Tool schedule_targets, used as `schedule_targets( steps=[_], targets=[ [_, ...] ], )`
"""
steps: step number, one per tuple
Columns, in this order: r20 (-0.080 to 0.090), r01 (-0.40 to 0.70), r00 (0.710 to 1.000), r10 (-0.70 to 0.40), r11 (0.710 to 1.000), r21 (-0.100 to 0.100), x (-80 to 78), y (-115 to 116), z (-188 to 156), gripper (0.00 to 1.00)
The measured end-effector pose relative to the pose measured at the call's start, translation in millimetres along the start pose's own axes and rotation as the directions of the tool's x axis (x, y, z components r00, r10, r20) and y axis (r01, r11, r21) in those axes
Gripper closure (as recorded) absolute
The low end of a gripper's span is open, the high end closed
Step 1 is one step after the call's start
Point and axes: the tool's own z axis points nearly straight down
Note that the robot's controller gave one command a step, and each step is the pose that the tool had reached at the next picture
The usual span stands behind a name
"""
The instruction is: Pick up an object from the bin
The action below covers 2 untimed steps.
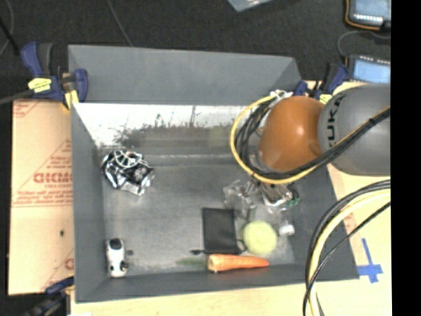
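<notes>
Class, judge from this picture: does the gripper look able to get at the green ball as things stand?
Probably yes. The gripper hangs close to the ball, and nothing lies on top of the ball. The black pad and the carrot lie beside it, which may crowd a grasp.

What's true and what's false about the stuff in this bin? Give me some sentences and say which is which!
1. An orange carrot lies by the bin's bottom wall in the view. True.
2. The yellow-green ball sits in the top left corner. False: it sits at the lower right, just above the carrot.
3. A flat black square lies left of the ball. True.
4. The small white toy rests on the carrot. False: it stands apart, in the lower left corner.
5. The arm's orange cover hangs over the bin's right side. True.
</notes>
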Motion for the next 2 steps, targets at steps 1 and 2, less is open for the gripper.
schedule_targets(
  steps=[1,2],
  targets=[
    [-0.006,-0.003,1.000,0.003,1.000,-0.003,6.4,-0.3,-38.8,1.00],
    [0.004,0.005,1.000,-0.005,1.000,0.000,4.9,-19.5,-121.8,1.00]
  ],
)
